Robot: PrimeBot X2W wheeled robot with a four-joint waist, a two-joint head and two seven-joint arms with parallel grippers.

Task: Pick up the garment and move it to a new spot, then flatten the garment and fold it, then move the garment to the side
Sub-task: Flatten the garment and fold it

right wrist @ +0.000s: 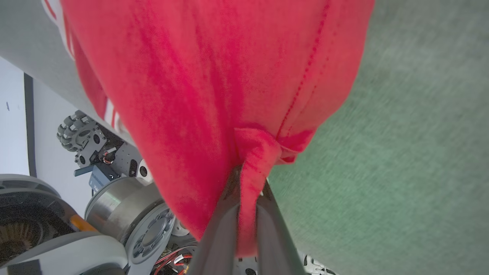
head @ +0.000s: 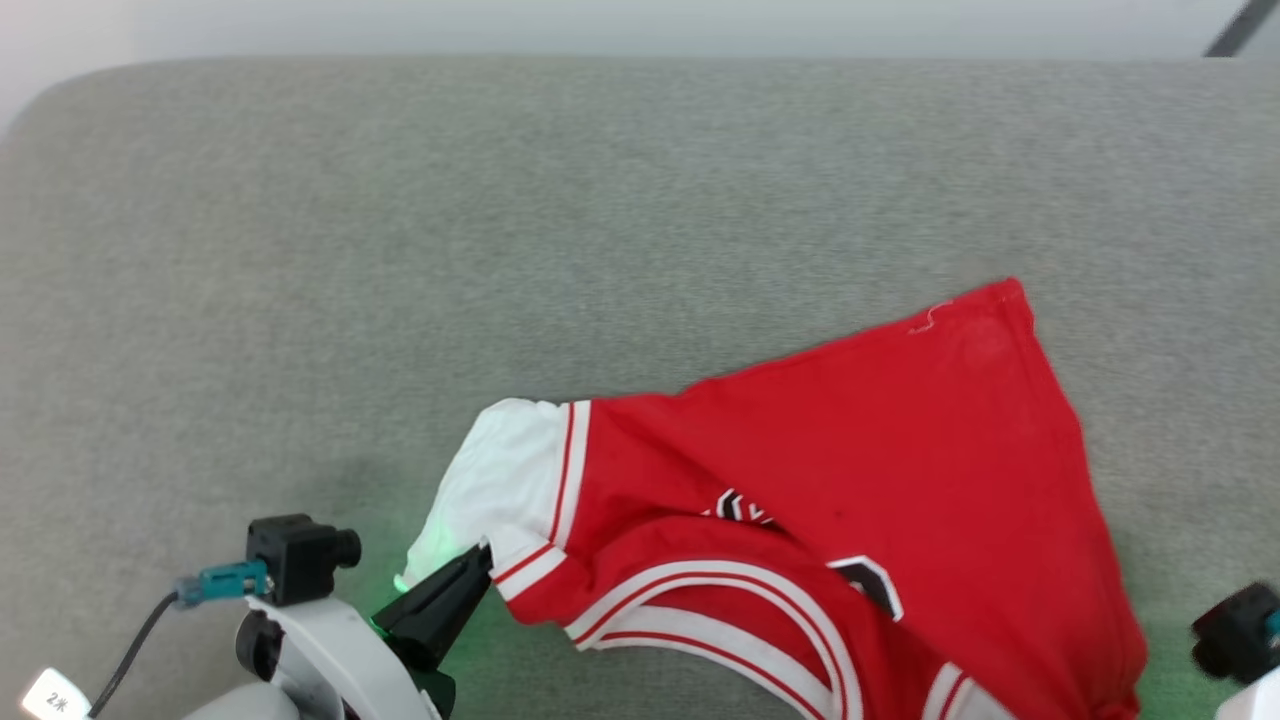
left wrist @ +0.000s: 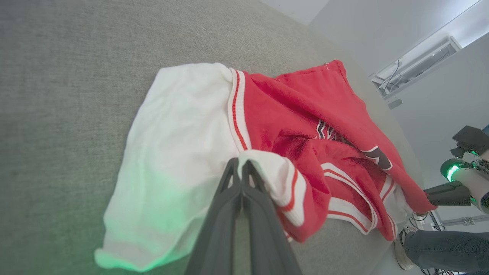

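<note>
Head view, from the left: the left gripper is clenched on the white sleeve edge of the garment. The garment lies rumpled on the grey cushioned surface, spreading from near centre toward the lower right. In the right wrist view, the right gripper pinches a bunched fold of its red cloth between closed fingers.

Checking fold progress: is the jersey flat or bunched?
Bunched: the garment lies rumpled, folds overlapping its lettering; left gripper and right gripper pinch it.
</note>
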